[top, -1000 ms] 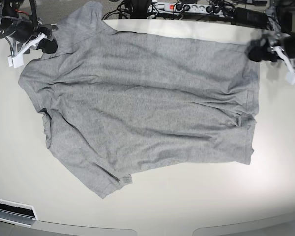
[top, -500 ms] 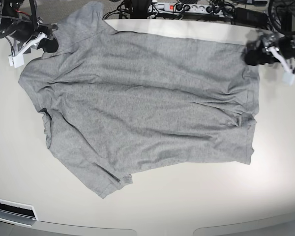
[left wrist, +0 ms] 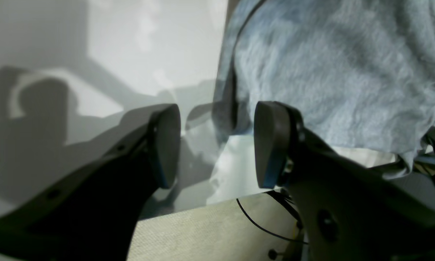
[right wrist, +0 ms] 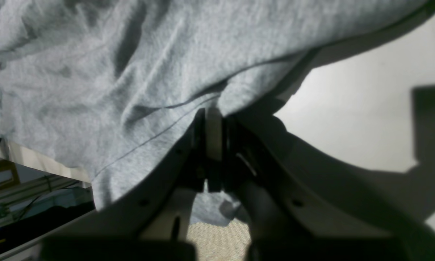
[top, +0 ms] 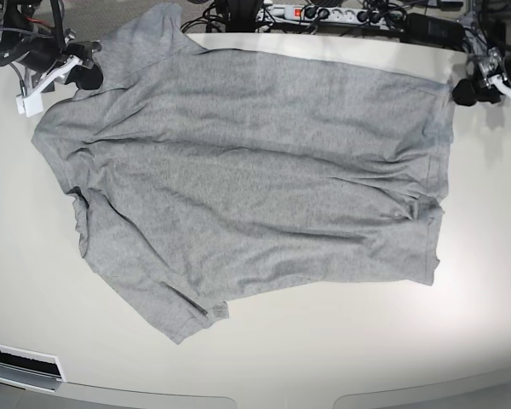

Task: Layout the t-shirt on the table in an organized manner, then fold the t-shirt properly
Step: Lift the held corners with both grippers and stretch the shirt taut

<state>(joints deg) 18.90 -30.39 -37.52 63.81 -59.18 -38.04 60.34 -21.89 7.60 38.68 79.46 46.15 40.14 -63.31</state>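
Item: t-shirt (top: 247, 170), heather grey, plain side up, no lettering showing. Lies spread over the middle and far part of the surface (top: 324, 341), body running left to right. One sleeve points to the near left corner; the other sleeve runs to the far left and hangs past the far edge. The hem stands at the right, with some puckering near its lower corner. Long shallow wrinkles cross the body.

Item: right gripper (top: 72, 72), far left of the base view. Its fingers (right wrist: 199, 145) are pressed together on a fold of the t-shirt fabric near a seam, seemingly at the far-left sleeve or shoulder.

Item: left gripper (top: 485, 85), far right of the base view, just off the t-shirt's far right corner. Its fingers (left wrist: 164, 145) stand well apart with nothing between them; the wrist view shows the cloth edge lying just beyond them, not touching.

Item: power strip and cables (top: 324, 13), beyond the far edge of the surface.

Status, as judged: the laying-out is mostly done, since the garment lies open and nearly flat. Left to do: bring the overhanging sleeve onto the surface, smooth the hem corner, square the garment. No fold has yet been made; all of the folding remains.
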